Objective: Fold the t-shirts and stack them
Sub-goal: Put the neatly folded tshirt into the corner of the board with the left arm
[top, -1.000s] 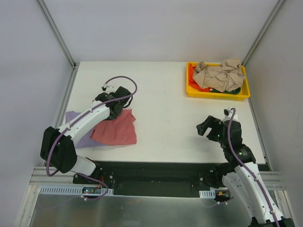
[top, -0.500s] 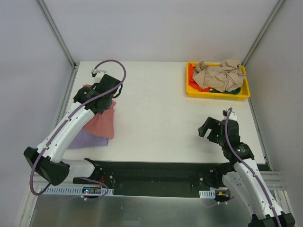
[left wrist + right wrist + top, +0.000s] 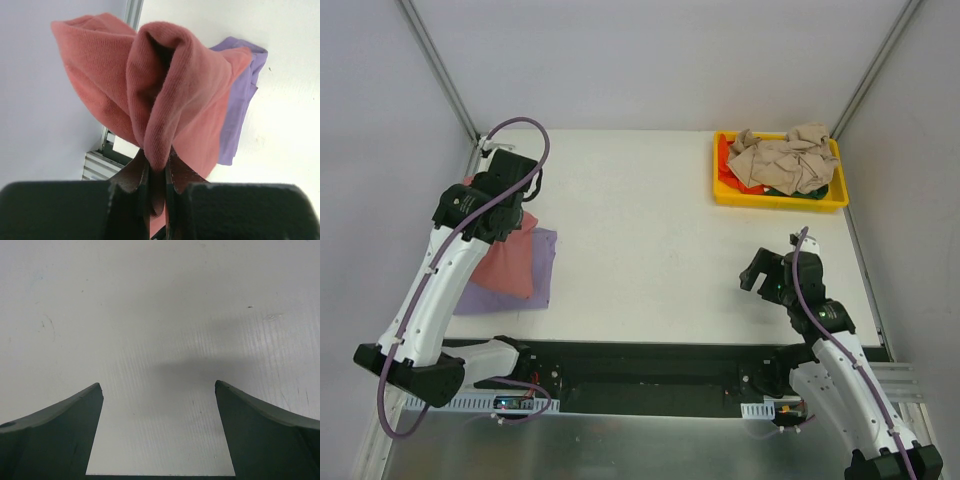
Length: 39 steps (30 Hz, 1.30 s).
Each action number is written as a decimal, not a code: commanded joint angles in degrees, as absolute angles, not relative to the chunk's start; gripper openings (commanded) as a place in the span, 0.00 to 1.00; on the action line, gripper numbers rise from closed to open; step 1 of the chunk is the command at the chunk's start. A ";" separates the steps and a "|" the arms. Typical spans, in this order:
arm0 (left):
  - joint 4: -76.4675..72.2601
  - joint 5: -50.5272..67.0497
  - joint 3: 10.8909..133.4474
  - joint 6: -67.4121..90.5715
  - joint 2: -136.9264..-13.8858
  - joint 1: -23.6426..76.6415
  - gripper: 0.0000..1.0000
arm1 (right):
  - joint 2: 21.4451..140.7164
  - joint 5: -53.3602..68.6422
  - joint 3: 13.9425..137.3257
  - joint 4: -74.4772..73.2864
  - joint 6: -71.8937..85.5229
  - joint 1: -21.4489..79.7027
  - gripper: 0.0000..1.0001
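Left tool is clamped shut on a bunched fold of the dusty red-pink t-shirt, which hangs from the jaws with its lower part trailing onto the tabletop. Over the last second I have swung this shirt leftward and toward the far left corner. It used to lie across the right edge of the lavender t-shirt, and now it drapes over the lavender one's left part, leaving lavender showing on the right and along the near edge. I judge the stacking of this pair to be nearly done: the pink shirt is not yet released and looks rumpled rather than flat.

My right tool stands wide and holds nothing, hovering over bare tabletop on the near right. The beige t-shirt lies crumpled on top in the yellow tray, not yet folded.
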<state>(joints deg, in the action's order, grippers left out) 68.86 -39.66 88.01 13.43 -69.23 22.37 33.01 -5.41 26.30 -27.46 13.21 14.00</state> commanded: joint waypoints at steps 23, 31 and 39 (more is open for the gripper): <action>56.35 -22.16 77.36 8.27 -69.70 11.36 0.00 | 35.77 -7.47 27.86 -27.60 13.27 13.27 0.96; 53.70 -17.87 76.54 8.18 -70.66 6.24 0.00 | 37.09 -7.21 27.86 -26.98 13.18 13.18 0.96; 54.49 -4.49 87.27 8.27 -70.14 6.33 0.00 | 37.71 -7.29 28.39 -27.24 12.57 13.10 0.96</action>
<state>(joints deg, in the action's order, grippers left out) 55.83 -11.09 82.30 9.41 -71.85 6.33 38.06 -6.24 26.33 -27.44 13.21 13.58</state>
